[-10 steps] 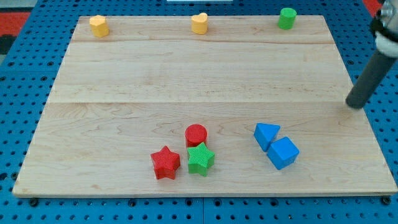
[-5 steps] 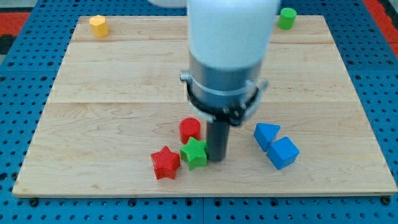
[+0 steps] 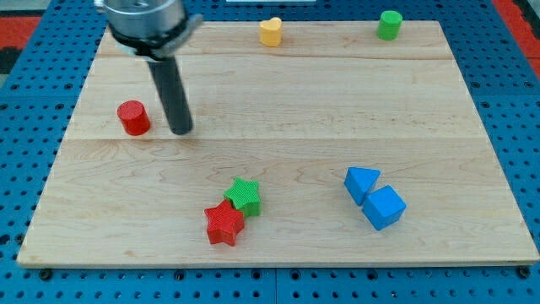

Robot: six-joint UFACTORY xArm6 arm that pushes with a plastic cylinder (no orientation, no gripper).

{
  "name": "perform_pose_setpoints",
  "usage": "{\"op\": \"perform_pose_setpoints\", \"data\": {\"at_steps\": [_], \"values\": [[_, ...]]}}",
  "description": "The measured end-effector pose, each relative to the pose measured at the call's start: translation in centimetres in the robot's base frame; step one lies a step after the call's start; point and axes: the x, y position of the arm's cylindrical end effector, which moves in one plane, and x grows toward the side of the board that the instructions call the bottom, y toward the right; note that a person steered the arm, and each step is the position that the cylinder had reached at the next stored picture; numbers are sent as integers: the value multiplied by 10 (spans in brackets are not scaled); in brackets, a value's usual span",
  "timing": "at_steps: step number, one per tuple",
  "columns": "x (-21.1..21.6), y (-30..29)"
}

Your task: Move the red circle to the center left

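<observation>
Red circle (image 3: pixel 133 116) centre-left, my tip (image 3: pixel 180 131) beside

One raised, downward-tilted view over the whole board (image 3: pixel 337 101)

The robot's visible body is a straight, dark grey, matte cylindrical rod, ending below in my tip (image 3: pixel 180 132), blunt and flat. Above, the rod enters a wider, dark metallic round collar with a thin projecting rim, cut off by the view's top edge.
</observation>
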Motion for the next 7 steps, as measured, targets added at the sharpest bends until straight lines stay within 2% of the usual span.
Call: {"op": "perform_pose_setpoints", "data": {"at_steps": [1, 2, 3, 4, 5, 6, 7], "values": [[4, -79], [-2, -119], [-27, -97], [-7, -100], [-40, -18], [-64, -22], [-60, -59]]}}
